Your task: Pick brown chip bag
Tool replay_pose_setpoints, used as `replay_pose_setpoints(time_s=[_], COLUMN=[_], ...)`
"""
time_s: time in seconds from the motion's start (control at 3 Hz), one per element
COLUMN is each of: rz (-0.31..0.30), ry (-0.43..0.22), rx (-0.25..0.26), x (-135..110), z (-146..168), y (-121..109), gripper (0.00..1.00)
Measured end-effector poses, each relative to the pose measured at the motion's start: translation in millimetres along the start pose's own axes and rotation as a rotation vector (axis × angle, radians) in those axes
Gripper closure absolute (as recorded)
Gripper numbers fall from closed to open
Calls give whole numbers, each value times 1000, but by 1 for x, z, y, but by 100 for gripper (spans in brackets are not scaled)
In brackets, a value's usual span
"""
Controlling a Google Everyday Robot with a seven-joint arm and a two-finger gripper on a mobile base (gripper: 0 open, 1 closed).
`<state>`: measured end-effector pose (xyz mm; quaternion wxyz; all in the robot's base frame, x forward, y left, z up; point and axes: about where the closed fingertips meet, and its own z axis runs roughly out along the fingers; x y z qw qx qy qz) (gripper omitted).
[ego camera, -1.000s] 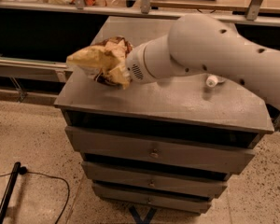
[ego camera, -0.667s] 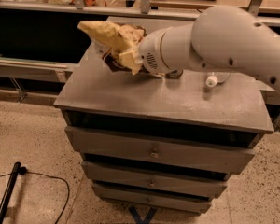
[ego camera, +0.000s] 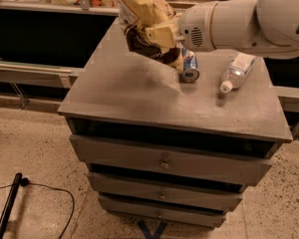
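Observation:
The brown chip bag (ego camera: 142,21) is crinkly, pale yellow above and dark brown below as it hangs, held in the air above the back of the grey cabinet top (ego camera: 134,93). My gripper (ego camera: 162,34) is shut on the bag's right side, with a cream-coloured finger (ego camera: 162,35) pressed across it. The white arm (ego camera: 244,19) reaches in from the upper right.
A blue and white can (ego camera: 190,68) lies on its side just right of the bag. A clear plastic bottle (ego camera: 235,71) with a white cap lies further right. The cabinet has several drawers (ego camera: 164,161). A black cable (ego camera: 35,193) lies on the floor at left.
The gripper has lifted the chip bag up off the cabinet top and moved it right and back. The can and bottle now show from behind the arm.

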<state>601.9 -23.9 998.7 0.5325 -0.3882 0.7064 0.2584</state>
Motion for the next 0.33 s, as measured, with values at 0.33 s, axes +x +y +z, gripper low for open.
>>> replay_pose_setpoints(time_s=[0.33], rz=[0], ry=[0], rx=[0], x=[0], z=[0], y=[0], gripper=[100])
